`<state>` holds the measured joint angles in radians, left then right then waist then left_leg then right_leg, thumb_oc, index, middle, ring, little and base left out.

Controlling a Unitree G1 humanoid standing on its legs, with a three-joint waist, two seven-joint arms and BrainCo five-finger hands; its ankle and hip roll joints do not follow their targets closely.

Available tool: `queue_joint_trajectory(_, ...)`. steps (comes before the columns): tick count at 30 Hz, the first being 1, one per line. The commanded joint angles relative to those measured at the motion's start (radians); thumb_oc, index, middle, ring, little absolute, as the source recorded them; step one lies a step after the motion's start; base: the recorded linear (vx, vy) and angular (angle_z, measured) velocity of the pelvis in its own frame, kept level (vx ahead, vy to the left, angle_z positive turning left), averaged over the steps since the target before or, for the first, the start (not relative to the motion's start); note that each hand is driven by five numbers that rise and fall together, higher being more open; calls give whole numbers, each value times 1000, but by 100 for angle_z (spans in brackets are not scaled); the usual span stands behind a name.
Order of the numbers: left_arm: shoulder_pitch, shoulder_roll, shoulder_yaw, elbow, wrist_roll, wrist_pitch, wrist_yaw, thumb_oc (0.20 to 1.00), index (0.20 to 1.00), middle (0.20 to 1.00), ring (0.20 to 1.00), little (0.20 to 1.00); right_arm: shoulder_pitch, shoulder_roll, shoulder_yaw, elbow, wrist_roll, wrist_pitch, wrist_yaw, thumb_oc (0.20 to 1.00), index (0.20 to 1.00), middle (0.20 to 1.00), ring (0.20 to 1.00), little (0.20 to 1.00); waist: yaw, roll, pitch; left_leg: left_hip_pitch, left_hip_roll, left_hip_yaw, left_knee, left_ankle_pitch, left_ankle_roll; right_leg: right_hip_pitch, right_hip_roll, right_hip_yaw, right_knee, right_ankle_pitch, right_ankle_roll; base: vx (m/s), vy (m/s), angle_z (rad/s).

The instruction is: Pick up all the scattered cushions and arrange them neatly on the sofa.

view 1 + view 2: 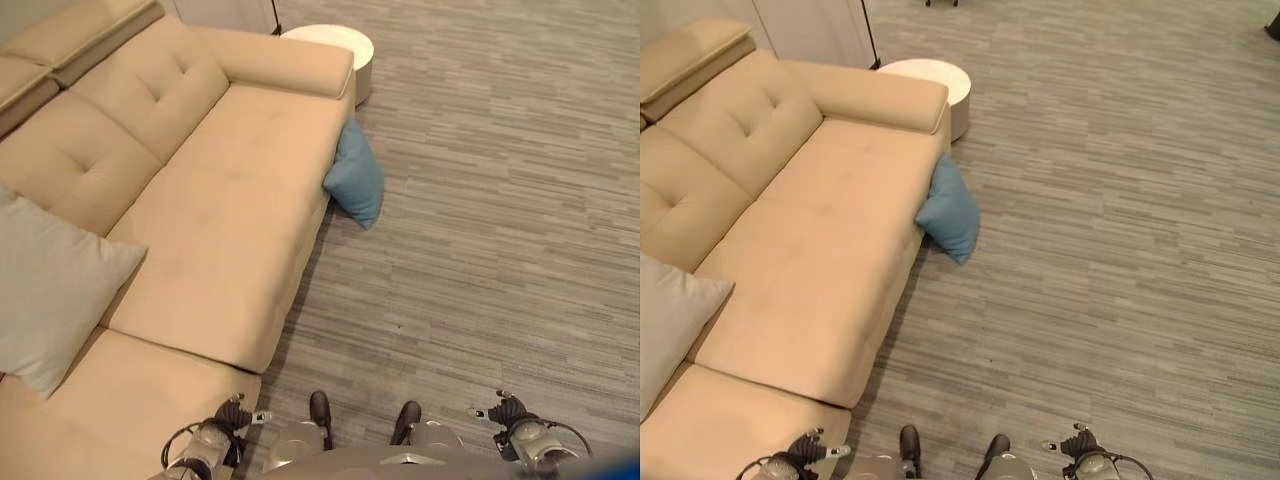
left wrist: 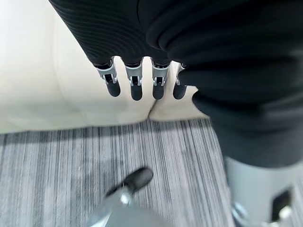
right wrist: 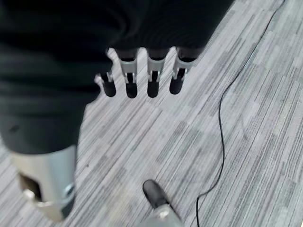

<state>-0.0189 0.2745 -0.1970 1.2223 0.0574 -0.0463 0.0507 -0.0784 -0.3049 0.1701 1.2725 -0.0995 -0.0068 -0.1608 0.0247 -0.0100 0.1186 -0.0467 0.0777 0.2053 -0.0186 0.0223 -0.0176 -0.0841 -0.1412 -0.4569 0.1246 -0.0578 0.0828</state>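
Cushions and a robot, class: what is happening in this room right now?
Nothing is being handled yet. The robot stands at the front of the beige sofa, its left robot hand and right robot hand hanging open, holding nothing. A blue cushion lies on the floor, leaning against the sofa's front near the armrest, ahead of the robot. A grey cushion already rests on the sofa seat against the backrest. A round white table stands beyond the armrest.

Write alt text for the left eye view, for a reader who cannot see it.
A blue cushion leans on the grey striped floor against the front of a beige sofa, near its armrest. A pale grey cushion sits on the sofa, and a round white side table stands beyond the armrest.
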Motion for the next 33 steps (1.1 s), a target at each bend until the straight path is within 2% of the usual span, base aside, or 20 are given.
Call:
queue_joint_trajectory(1,-69,3,-22,18,11,-10,16,1000,1000,1000,1000,1000,-19,-43,17,-1,46,-9,-23,1000,1000,1000,1000,1000,11,-29,6,5,-40,-87,119,-113,-21,24,17,71,-91,44,32,117,-237,-16)
queue_joint_trajectory(2,-72,-2,-29,14,11,-9,16,1000,1000,1000,1000,1000,-15,-46,15,-1,51,-11,-23,1000,1000,1000,1000,1000,4,-30,11,-5,-32,-87,161,-123,-29,31,28,85,-98,38,21,84,-243,1)
queue_joint_trajectory(3,-80,-10,-43,5,11,-9,14,1000,1000,1000,1000,1000,-13,-51,8,5,62,-12,-29,1000,1000,1000,1000,1000,1,-36,32,-60,-13,-90,295,-133,-46,50,39,105,-113,28,6,80,-244,5)
queue_joint_trajectory(4,-85,-13,-51,2,9,-7,14,1000,1000,1000,1000,1000,-13,-53,7,9,66,-10,-32,1000,1000,1000,1000,1000,1,-38,41,-88,-10,-101,362,-121,-49,59,44,113,-118,27,-6,71,-221,19)
queue_joint_trajectory(5,-90,-16,-54,0,5,-8,17,1000,1000,1000,1000,1000,-13,-54,8,9,69,-10,-35,1000,1000,1000,1000,1000,2,-40,49,-108,-12,-120,413,-107,-51,63,50,120,-121,24,-14,97,-164,-27)
queue_joint_trajectory(6,-93,-19,-66,-9,-4,-11,19,1000,1000,1000,1000,1000,-5,-53,9,11,72,-8,-36,1000,1000,1000,1000,1000,6,-46,59,-161,-45,-170,457,-98,-42,70,59,139,-124,20,-23,205,-139,-26)
queue_joint_trajectory(7,-90,-23,-71,-11,-12,-13,17,1000,1000,1000,1000,1000,0,-53,15,15,71,-10,-33,1000,1000,1000,1000,1000,12,-55,53,-191,-88,-194,408,-123,-25,80,63,158,-135,16,-16,260,-101,-40)
queue_joint_trajectory(8,-89,-24,-76,-11,-12,-12,16,1000,1000,1000,1000,1000,1,-54,18,16,68,-11,-35,1000,1000,1000,1000,1000,15,-55,48,-197,-96,-199,368,-115,-24,86,67,165,-138,11,-12,362,-38,-1)
queue_joint_trajectory(9,-92,-25,-79,-6,-16,-15,13,1000,1000,1000,1000,1000,-2,-53,26,19,65,-9,-36,1000,1000,1000,1000,1000,25,-45,44,-236,-106,-210,292,-57,-28,105,85,177,-146,1,-8,286,2,-19)
queue_joint_trajectory(11,-93,-26,-82,-6,-22,-16,11,1000,1000,1000,1000,1000,-4,-51,31,20,62,-9,-40,1000,1000,1000,1000,1000,42,-30,43,-253,-112,-231,200,8,-41,126,110,201,-148,-17,-7,244,23,-52)
queue_joint_trajectory(12,-91,-27,-79,-5,-23,-16,10,1000,1000,1000,1000,1000,-3,-51,32,21,61,-8,-38,1000,1000,1000,1000,1000,47,-29,41,-245,-113,-237,177,14,-42,133,114,213,-146,-26,-6,218,46,-68)
queue_joint_trajectory(15,-77,-30,-74,5,-18,-12,3,1000,1000,1000,1000,1000,-1,-46,36,25,45,-7,-34,1000,1000,1000,1000,1000,43,-28,19,-206,-117,-246,144,9,-27,150,108,232,-128,-48,1,287,119,-92)
queue_joint_trajectory(19,-74,-19,-69,-4,-13,-10,5,1000,1000,1000,1000,1000,-8,-37,41,18,30,-4,-19,1000,1000,1000,1000,1000,64,-44,1,-163,-130,-225,148,-33,8,135,69,266,-15,-68,24,239,144,-60)
queue_joint_trajectory(21,-83,-7,-62,-19,-18,-9,12,1000,1000,1000,1000,1000,-27,-41,39,6,24,1,-14,1000,1000,1000,1000,1000,59,-31,14,-142,-135,-218,158,-68,41,41,27,264,173,-22,69,161,172,-35)
queue_joint_trajectory(24,-84,4,-55,-18,-25,-8,18,1000,1000,1000,1000,1000,-38,-40,44,-15,23,-1,-15,1000,1000,1000,1000,1000,45,-16,29,-106,-134,-219,160,-91,66,-52,2,263,337,37,71,165,111,-5)
queue_joint_trajectory(26,-87,4,-54,-19,-28,-12,23,1000,1000,1000,1000,1000,-49,-40,54,-22,16,-4,-19,1000,1000,1000,1000,1000,40,-7,35,-58,-129,-221,151,-122,68,-99,-24,208,275,21,45,249,3,9)
queue_joint_trajectory(27,-87,4,-54,-19,-28,-12,23,1000,1000,1000,1000,1000,-49,-40,55,-21,16,-4,-19,1000,1000,1000,1000,1000,40,-6,37,-55,-128,-221,151,-124,68,-96,-23,206,274,19,44,316,-81,-18)
queue_joint_trajectory(28,-86,2,-53,-8,-24,-14,21,1000,1000,1000,1000,1000,-52,-42,59,-20,14,-3,-17,1000,1000,1000,1000,1000,31,-10,37,-23,-132,-227,142,-142,65,-115,-15,207,195,31,44,364,-141,-9)
queue_joint_trajectory(29,-85,-3,-52,8,-15,-16,22,1000,1000,1000,1000,1000,-54,-45,69,-18,4,2,-17,1000,1000,1000,1000,1000,18,-21,41,11,-141,-238,135,-164,58,-147,-11,211,63,78,54,461,-185,0)
queue_joint_trajectory(33,-86,-8,-47,26,-6,-19,21,1000,1000,1000,1000,1000,-48,-44,73,-14,-6,7,-15,1000,1000,1000,1000,1000,-2,-27,42,80,-137,-272,106,-193,38,-175,-1,202,-60,137,80,340,-185,16)
